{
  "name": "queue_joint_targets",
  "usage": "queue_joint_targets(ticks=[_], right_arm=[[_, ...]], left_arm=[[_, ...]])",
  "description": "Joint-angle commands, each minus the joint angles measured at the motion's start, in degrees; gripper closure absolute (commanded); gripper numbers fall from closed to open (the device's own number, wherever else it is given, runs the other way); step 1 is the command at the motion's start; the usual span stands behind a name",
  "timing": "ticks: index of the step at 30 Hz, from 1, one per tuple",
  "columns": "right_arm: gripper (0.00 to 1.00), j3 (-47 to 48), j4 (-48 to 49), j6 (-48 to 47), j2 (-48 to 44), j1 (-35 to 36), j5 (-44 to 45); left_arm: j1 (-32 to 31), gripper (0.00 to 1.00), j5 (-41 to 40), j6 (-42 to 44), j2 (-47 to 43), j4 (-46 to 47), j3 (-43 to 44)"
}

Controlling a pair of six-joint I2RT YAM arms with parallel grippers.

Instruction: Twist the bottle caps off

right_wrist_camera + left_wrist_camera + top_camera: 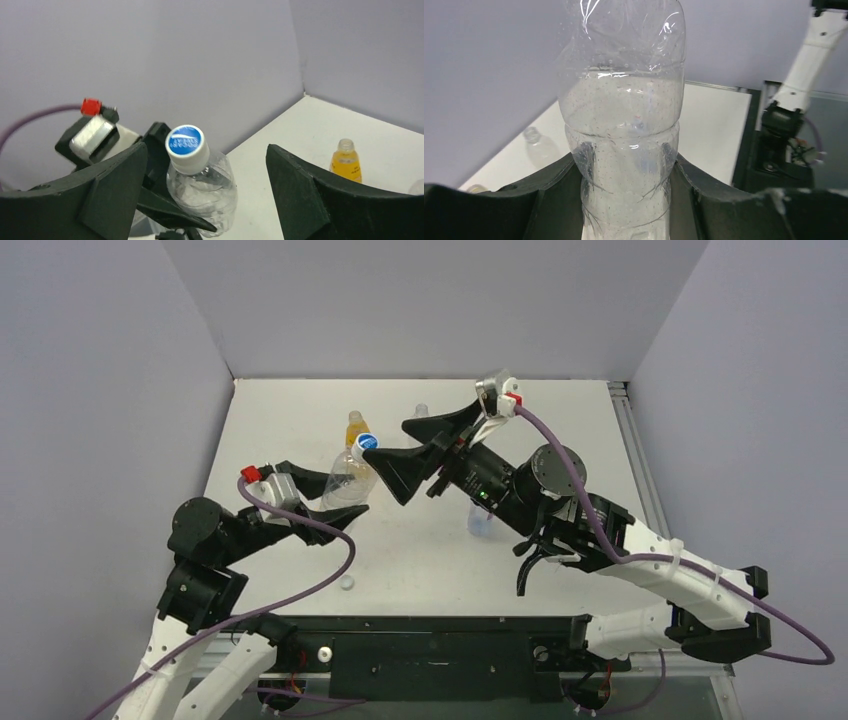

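Note:
My left gripper [340, 495] is shut on a clear bottle [345, 480] and holds it tilted above the table; in the left wrist view the bottle [624, 125] fills the space between both fingers. Its white cap with a blue top [366, 443] is on. My right gripper [385, 438] is open, its fingers on either side of that cap [186, 141], apart from it, with the left finger closer. A yellow-orange bottle [355, 427] stands behind, its neck open [345, 162]. Its yellow cap is out of view.
A clear bottle [421, 412] stands at the back of the table and shows in the left wrist view [538, 145]. A short bottle with a bluish label [480, 520] stands under my right arm. A small white cap [347, 582] lies near the front edge.

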Motion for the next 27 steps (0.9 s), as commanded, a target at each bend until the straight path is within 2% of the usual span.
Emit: queue_joint_targets(ticks=[1, 4, 8, 13, 17, 22, 27], right_arm=[[0.17, 12.6, -7.8, -4.1, 6.5, 5.3, 24.8], [0.17, 16.9, -9.5, -5.1, 10.5, 7.6, 28.0], [0.18, 18.6, -7.7, -5.1, 13.0, 8.1, 27.1], [0.23, 20.8, -8.1, -4.9, 15.7, 8.0, 26.8], [0.35, 20.7, -7.4, -4.5, 16.1, 8.0, 26.4], [0.56, 20.4, -6.3, -3.9, 16.2, 7.8, 26.1], [0.72, 19.3, -5.7, -3.3, 16.0, 7.5, 25.7]], left_arm=[[-0.1, 0.84, -14.6, 8.8, -1.1, 6.2, -2.3], [-0.2, 0.84, -15.8, 11.1, -0.9, 6.0, -2.7], [-0.3, 0.84, -16.2, 11.8, -1.1, 4.9, -3.1], [-0.3, 0.85, -16.6, 12.1, -2.0, 4.4, -3.9], [-0.3, 0.85, -16.7, 12.2, -2.3, 4.3, -4.3], [-0.3, 0.86, -17.2, 11.9, -2.5, 4.4, -4.6], [-0.3, 0.87, -17.3, 11.9, -2.6, 4.1, -4.8]])
